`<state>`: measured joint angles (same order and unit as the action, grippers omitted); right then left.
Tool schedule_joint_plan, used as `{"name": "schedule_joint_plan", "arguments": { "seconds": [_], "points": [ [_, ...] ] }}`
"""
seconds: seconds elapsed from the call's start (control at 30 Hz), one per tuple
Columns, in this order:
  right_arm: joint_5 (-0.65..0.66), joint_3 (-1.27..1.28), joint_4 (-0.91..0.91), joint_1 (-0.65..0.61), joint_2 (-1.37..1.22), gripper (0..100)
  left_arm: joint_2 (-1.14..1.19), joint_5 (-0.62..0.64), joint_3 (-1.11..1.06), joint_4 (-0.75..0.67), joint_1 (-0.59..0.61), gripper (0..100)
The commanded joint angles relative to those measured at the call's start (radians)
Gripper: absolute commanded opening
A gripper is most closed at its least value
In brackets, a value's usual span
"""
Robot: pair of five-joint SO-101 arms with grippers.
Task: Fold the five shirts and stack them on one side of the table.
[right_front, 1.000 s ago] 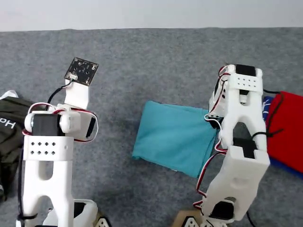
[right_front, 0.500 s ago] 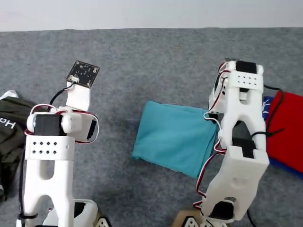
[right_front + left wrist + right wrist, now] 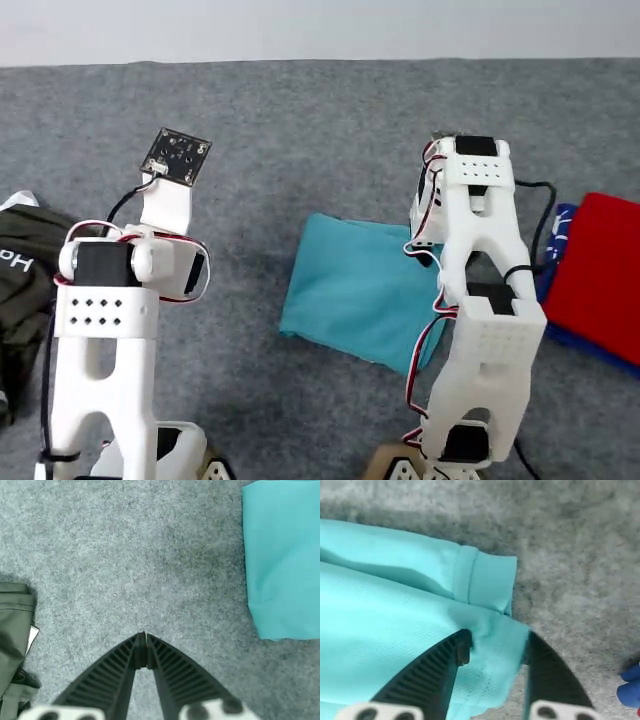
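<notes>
A folded teal shirt (image 3: 355,290) lies mid-table, and the right arm (image 3: 480,260) stands over its right edge. In the right wrist view my right gripper (image 3: 495,649) is open, its fingers astride the teal shirt's (image 3: 395,625) hemmed corner, low on the cloth. A red shirt (image 3: 600,275) rests on a blue shirt (image 3: 558,232) at the right edge. A dark shirt (image 3: 20,280) lies crumpled at the left edge. My left gripper (image 3: 145,652) is shut on nothing above bare carpet, between the dark shirt (image 3: 12,630) and the teal shirt (image 3: 282,555).
Grey carpet (image 3: 300,130) covers the table, with open room at the back and between the two arms. The left arm (image 3: 110,320) stands beside the dark shirt. A bit of blue cloth (image 3: 630,691) shows near the teal corner.
The right arm has shifted left over the teal shirt's edge, uncovering more of the red and blue shirts. The left arm has hardly moved.
</notes>
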<state>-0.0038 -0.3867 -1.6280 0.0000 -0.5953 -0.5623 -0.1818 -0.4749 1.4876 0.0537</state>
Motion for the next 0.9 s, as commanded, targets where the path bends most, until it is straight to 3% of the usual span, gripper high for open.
{"name": "schedule_joint_plan", "arguments": {
  "seconds": [0.0,0.1,0.47,0.8,0.87],
  "points": [
    [0.011,-0.052,0.005,-0.007,0.012,6.9,-0.026,-0.012,0.002,-0.020,0.005,0],
    [0.011,-0.060,0.001,-0.007,0.018,0.7,-0.026,-0.012,0.002,-0.020,0.005,0],
    [0.020,-0.327,-0.105,-0.015,0.007,0.9,-0.026,-0.014,0.002,-0.034,0.005,0],
    [0.109,-0.338,-0.027,-0.022,-0.114,1.2,-0.026,-0.014,0.002,-0.032,0.005,0],
    [0.110,-0.338,-0.033,-0.025,-0.114,5.4,-0.026,-0.014,0.002,-0.029,0.005,0]
  ]
}}
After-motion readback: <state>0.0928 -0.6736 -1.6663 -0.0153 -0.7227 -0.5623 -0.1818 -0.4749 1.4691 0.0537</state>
